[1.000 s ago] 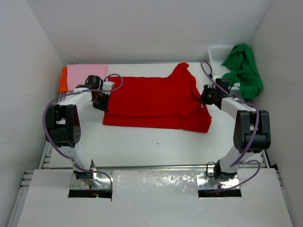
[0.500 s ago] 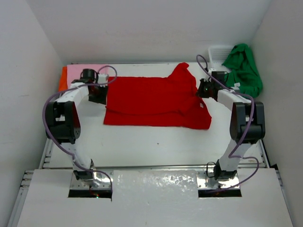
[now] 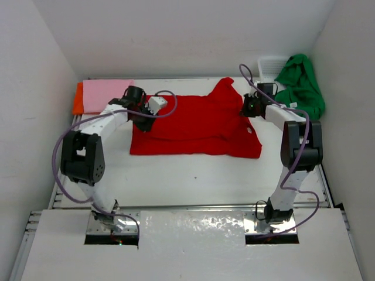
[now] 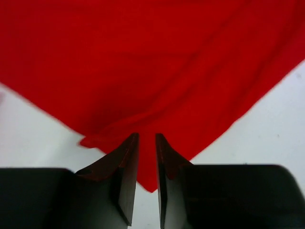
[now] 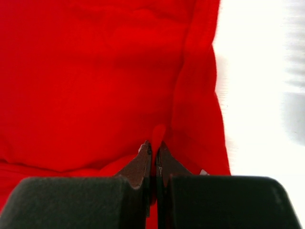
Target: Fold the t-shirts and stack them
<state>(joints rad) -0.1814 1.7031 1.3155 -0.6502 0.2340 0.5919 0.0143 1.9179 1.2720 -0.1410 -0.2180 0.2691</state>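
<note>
While both arms reach across the table [image 3: 193,175], right jaws [image 5: 153,149] pinch the red shirt [image 3: 199,126]; left jaws [image 4: 147,143] stand slightly parted over it.

Left claw [image 4: 147,143] slightly parted, over red t-shirt [image 4: 152,62] corner

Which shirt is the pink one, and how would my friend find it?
Look at the far left corner of the white table. The pink shirt lies folded flat there, on top of an orange shirt that peeks out at its left edge. It is pale and tidy, unlike the big red shirt spread beside it.
</note>
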